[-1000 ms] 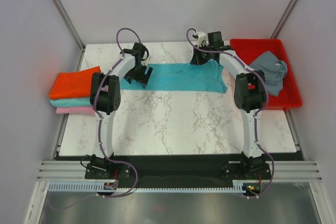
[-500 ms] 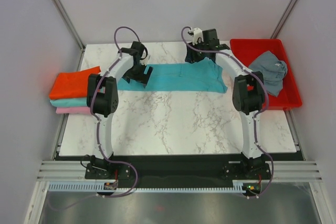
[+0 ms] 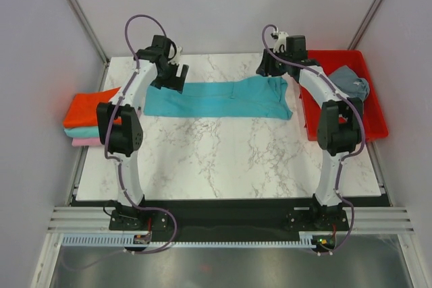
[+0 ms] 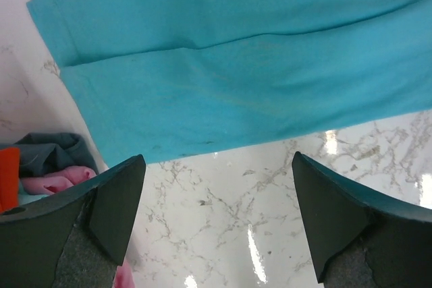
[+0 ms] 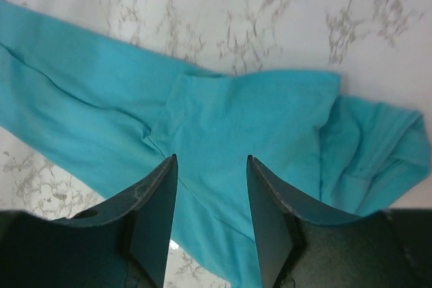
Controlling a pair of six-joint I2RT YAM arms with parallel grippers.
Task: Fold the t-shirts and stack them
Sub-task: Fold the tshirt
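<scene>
Your turquoise t-shirt (image 3: 219, 99) lies folded into a long band across the far part of the marble table (image 3: 223, 160), with its near edge straight and its right end bunched. Your left gripper (image 3: 174, 76) hangs over the band's far left corner, fingers (image 4: 118, 214) wide apart and empty. Its wrist view shows the shirt's left edge and sleeve hem, with bare marble under the fingertips. Your right gripper (image 3: 270, 67) sits over the far right end, jaws parted with nothing between them, above the sleeve fold. Open marble runs from the shirt's near edge to the arm bases. At the table's left edge the orange-red shirt (image 3: 94, 106) tops the teal shirt (image 3: 91, 131) and the pink shirt (image 3: 88, 142). The grey shirt (image 3: 347, 85) lies crumpled in the red tray (image 3: 331, 62) on the right
</scene>
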